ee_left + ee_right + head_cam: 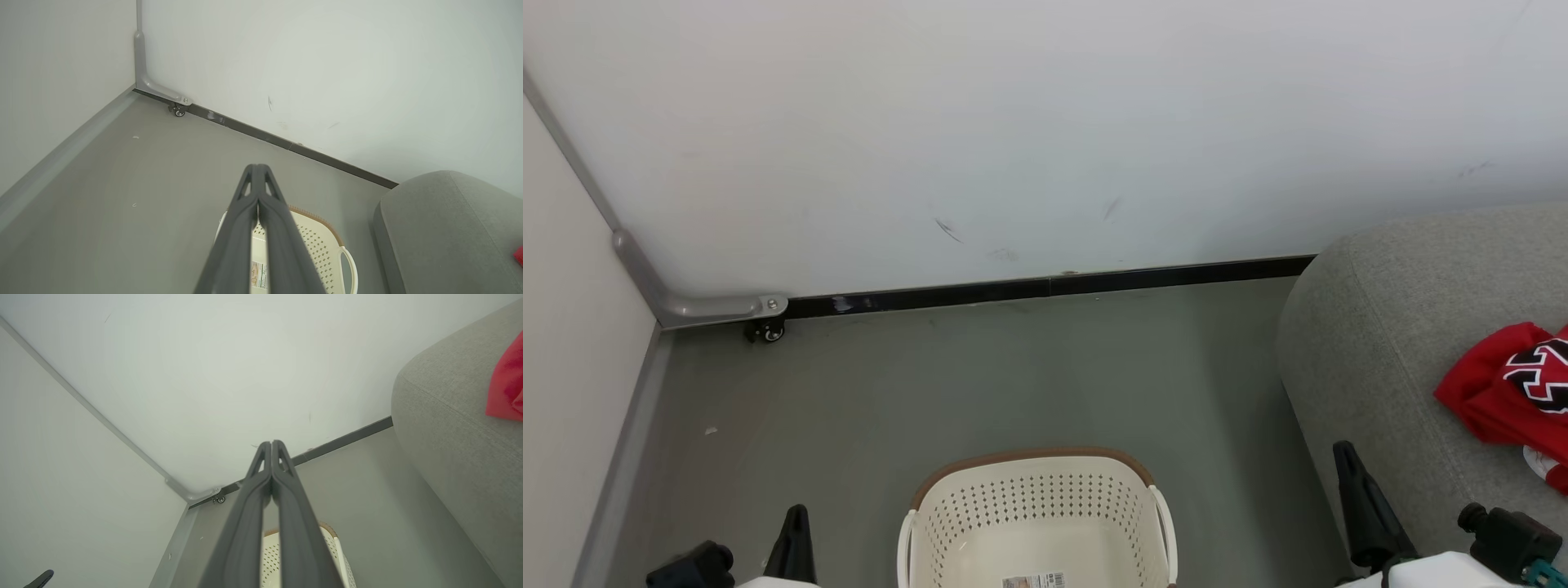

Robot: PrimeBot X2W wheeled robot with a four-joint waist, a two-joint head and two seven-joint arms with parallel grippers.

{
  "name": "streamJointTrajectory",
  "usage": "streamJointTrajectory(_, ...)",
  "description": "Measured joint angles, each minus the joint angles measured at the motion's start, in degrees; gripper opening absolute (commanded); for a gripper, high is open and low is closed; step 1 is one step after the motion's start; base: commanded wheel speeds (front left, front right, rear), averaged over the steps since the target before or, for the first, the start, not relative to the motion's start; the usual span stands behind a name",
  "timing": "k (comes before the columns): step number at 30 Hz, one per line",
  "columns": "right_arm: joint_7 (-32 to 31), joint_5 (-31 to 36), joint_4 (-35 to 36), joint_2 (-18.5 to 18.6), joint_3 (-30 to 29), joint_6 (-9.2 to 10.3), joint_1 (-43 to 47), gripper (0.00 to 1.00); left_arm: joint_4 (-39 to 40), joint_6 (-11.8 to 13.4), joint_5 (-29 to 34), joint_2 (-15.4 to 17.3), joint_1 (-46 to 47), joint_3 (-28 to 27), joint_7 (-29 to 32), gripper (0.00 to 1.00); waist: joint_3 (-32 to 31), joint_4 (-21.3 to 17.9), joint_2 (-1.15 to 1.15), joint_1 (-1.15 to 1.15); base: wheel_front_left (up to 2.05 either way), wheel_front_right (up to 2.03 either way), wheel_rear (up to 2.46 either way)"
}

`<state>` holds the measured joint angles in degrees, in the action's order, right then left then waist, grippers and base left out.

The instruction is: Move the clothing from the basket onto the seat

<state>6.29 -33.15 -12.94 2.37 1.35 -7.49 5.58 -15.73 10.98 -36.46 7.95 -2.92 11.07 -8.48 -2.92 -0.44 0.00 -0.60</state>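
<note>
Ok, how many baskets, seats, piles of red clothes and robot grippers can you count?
Baskets: 1, the basket
Seats: 1, the seat
Piles of red clothing: 1, on the seat, too bunched to count pieces
Grippers: 2, the left gripper and the right gripper, both shut
Total: 5

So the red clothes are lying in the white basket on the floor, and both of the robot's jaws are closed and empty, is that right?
Not quite. The red clothes lie on the grey seat, not in the basket; the head view shows it. The basket does stand on the floor, and both pairs of jaws are closed and empty.
</note>
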Motion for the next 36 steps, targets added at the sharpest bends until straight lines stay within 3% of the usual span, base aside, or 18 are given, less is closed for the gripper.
streamJointTrajectory(7, -1.03, -6.37, 0.0, 0.2, -0.6, 0.0, -0.23, 0.0, 0.4, -1.53, -5.77, -0.73, 0.05, -1.53, 1.71, 0.0, -0.08, 0.06, 0.0, -0.31, 0.0, 0.0, 0.0)
streamJointTrajectory(16, -2.33, -14.39, -0.07, 0.7, -1.13, 0.0, -1.29, 0.0, 0.76, -3.98, -12.91, -1.29, 0.74, -3.48, 3.5, 0.0, -0.02, 0.11, 0.0, -0.39, 0.0, 0.0, 0.0)
streamJointTrajectory(36, -4.81, -31.21, -0.8, 1.49, -2.4, 0.01, -3.85, 0.0, 0.78, -8.49, -27.82, -2.78, 2.1, -7.66, 7.47, 0.0, 1.34, 0.23, 0.0, 0.42, 0.0, 0.0, 0.0)
